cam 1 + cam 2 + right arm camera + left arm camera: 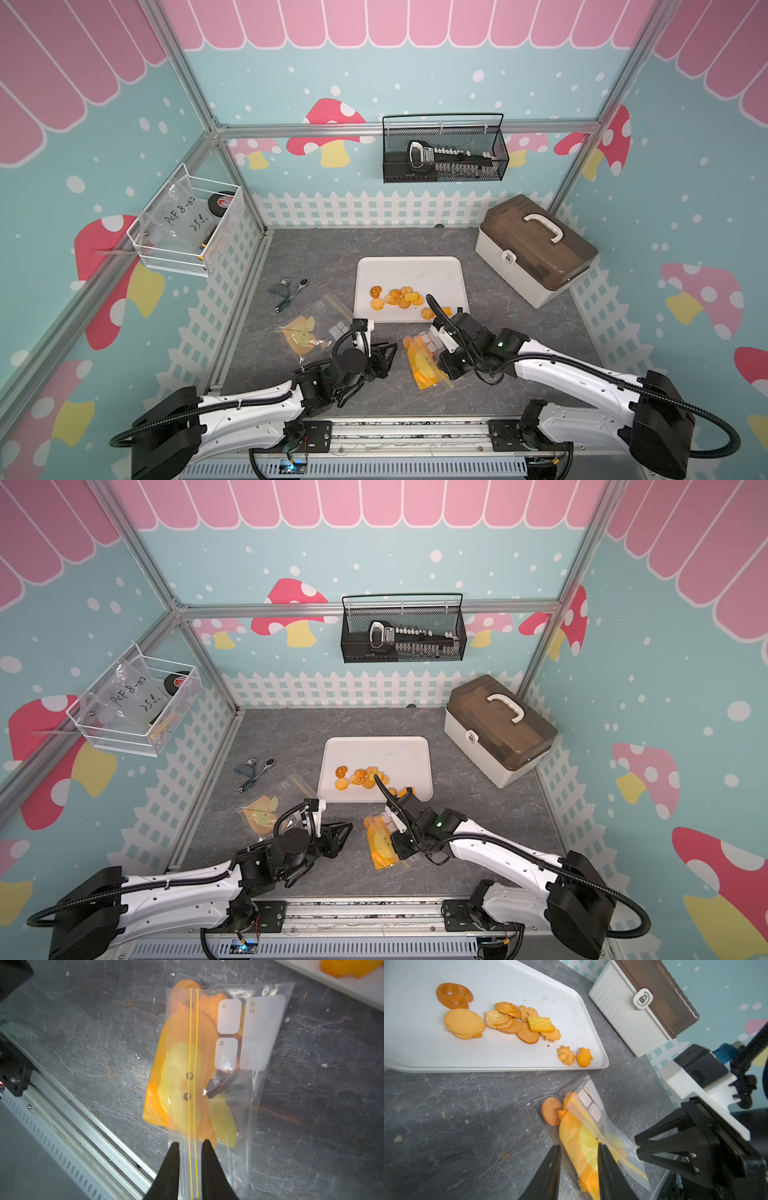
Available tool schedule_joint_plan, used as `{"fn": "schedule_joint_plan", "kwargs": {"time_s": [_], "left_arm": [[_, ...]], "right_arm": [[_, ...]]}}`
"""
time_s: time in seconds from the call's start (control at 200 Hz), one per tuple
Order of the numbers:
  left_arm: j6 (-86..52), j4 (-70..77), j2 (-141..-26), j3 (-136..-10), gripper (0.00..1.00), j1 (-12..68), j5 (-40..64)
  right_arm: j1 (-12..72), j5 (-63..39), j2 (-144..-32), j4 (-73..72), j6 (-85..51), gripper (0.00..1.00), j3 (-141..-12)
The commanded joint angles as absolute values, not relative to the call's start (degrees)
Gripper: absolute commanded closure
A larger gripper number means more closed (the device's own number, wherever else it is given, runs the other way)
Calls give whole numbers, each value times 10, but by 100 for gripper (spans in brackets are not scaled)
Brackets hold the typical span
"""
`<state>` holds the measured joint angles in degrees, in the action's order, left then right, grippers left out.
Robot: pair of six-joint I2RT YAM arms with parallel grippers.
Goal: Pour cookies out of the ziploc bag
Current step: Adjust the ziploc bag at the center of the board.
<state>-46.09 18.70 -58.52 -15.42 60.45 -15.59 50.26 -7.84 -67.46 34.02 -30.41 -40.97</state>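
Observation:
Several golden cookies [399, 297] [361, 777] [512, 1022] lie spread on the white tray [409, 268] [508, 980]. The clear ziploc bag [424, 370] [382, 845] [187, 1064], printed with a yellow cartoon face, lies flat on the grey table in front of the tray. One round cookie [408, 343] [551, 1111] rests inside the bag at its tray-side end. My right gripper [442, 365] [190, 1144] stands slightly open over the bag's near end, its yellow zip lines showing between the fingers. Beside the bag's left edge, my left gripper [390, 351] [579, 1147] is open and holds nothing.
A second clear bag [309, 330] with a yellow print lies left of the tray, small metal tools [289, 291] behind it. A white toolbox with a brown lid [536, 249] stands at the back right. Wire baskets hang on the back and left walls.

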Motion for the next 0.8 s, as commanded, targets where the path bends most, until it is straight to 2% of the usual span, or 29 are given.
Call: {"fn": "schedule_joint_plan", "kwargs": {"time_s": [0.0,0.45,0.791], "left_arm": [[-460,232,-627,-150,65,604,-145],[-455,314,-751,-184,63,612,-95],[-455,334,-809,-211,62,623,-80]], "right_arm": [[517,-88,-695,351,-295,78,-402],[527,-70,-739,326,-291,78,-404],[531,-82,-734,306,-297,70,-403]]}}
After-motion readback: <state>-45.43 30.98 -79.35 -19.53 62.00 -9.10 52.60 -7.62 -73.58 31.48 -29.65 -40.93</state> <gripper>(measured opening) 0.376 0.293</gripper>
